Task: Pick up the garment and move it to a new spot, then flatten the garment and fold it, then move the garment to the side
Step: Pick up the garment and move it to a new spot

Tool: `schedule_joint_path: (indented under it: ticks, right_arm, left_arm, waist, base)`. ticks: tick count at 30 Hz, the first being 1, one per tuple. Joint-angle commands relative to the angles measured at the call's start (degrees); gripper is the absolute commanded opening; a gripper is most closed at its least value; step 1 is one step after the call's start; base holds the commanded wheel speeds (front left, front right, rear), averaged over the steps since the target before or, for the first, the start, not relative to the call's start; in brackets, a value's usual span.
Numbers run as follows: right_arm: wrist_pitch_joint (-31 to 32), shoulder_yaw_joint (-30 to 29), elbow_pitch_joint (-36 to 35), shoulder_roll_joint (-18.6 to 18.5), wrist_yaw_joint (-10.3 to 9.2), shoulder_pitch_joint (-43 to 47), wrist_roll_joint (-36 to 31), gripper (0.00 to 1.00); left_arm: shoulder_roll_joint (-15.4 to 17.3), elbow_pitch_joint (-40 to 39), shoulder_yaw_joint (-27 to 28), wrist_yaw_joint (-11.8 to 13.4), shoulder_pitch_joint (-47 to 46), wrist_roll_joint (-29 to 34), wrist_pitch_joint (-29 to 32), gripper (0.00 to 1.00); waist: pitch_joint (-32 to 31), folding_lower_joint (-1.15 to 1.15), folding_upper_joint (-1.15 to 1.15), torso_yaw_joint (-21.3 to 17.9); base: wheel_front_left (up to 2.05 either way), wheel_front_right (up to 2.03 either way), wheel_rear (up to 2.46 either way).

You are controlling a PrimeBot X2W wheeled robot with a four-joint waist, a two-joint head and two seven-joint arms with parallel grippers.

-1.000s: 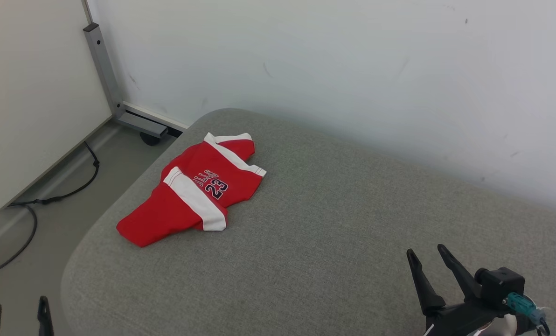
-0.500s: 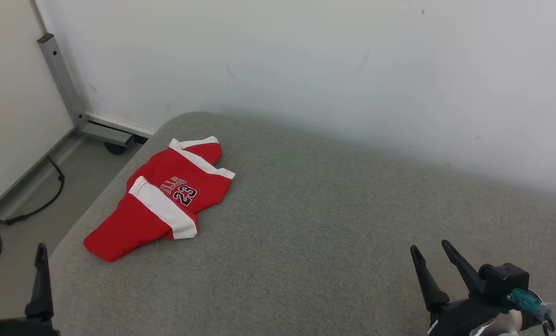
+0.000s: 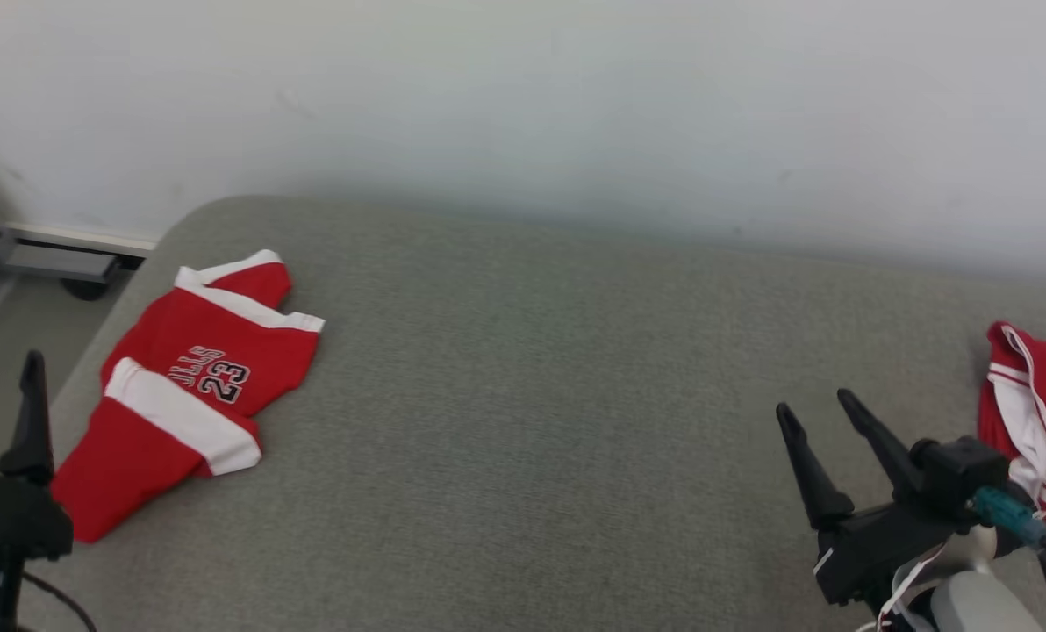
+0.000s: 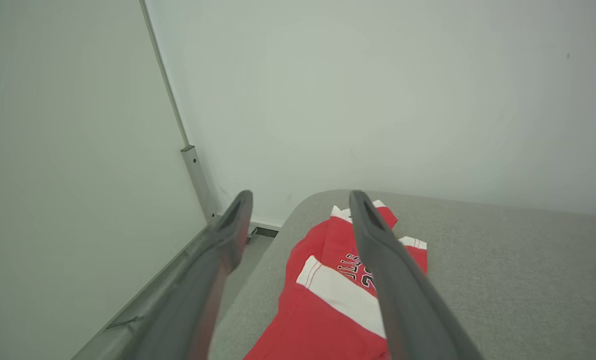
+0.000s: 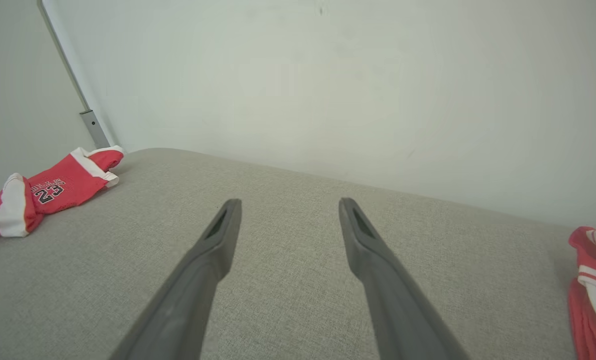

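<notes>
Red jersey point(image 3: 189, 333) just ahead of spread left claw point(image 4: 300, 198); right claw point(image 3: 813, 402) spread, well apart.

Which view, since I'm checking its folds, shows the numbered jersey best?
Head view: the whole jersey lies unobstructed. In the left wrist view a finger crosses it; the right wrist view shows it small, cut off.

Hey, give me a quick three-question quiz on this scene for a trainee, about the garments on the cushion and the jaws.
1. What number is printed on the jersey?
2. True or false: the left jaws grip the jersey.
3. In the head view, the second red garment lies at the cushion's: A) left end, B) middle, C) right end.

Key: 1) 23. 2) False: they stand open, apart from it. 3) C.
</notes>
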Motion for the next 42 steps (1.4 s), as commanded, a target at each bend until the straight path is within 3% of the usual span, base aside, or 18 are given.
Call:
schedule_joint_path:
  ticks: [1, 8, 16, 29, 41, 42]
  right_arm:
    - [0.18, -0.26, -0.27, -0.78, -0.05, -0.76, -0.48, 1.00]
    - [0.89, -0.97, -2.07, -0.98, -0.05, -2.17, -1.23, 1.00]
    - [1.53, -1.31, -3.06, -1.59, -0.04, -3.69, -1.20, 1.00]
    - [1.90, -1.10, -4.06, -1.18, -0.04, -6.47, -1.77, 1.00]
    - [2.61, -1.55, -3.54, -1.63, -0.04, -6.68, -1.89, 1.00]
    - [2.65, -1.57, -3.57, -1.61, -0.04, -6.69, -1.94, 1.00]
  left_arm:
    - [0.23, 1.29, 0.34, -0.55, -1.87, -0.99, 0.00, 1.00]
    - [1.67, 11.53, 1.04, -5.55, -9.51, -5.44, 2.76, 1.00]
    - [5.02, 23.07, -0.05, -8.41, -16.12, -9.55, 7.77, 1.00]
    - [7.86, 32.52, -5.68, -8.73, -24.15, -17.86, 21.96, 1.00]
    - [8.16, 42.72, -9.87, -8.55, -26.83, -16.92, 30.19, 1.00]
    - [8.17, 42.98, -10.43, -8.56, -26.91, -16.50, 29.90, 0.84]
  waist:
    - [3.91, -0.01, -0.01, -4.40]
    - [8.18, -0.01, -0.01, -8.53]
    - [12.07, -0.01, -0.01, -11.68]
    - [17.69, -0.01, -0.01, -13.73]
    - [17.70, -0.01, -0.01, -14.51]
    - [17.68, -0.01, -0.01, -14.45]
  base:
    - [0.00, 0.00, 0.00]
    - [0.00, 0.00, 0.00]
    - [0.00, 0.00, 0.00]
    - [0.00, 0.00, 0.00]
    - [0.00, 0.00, 0.00]
    - [0.00, 0.00, 0.00]
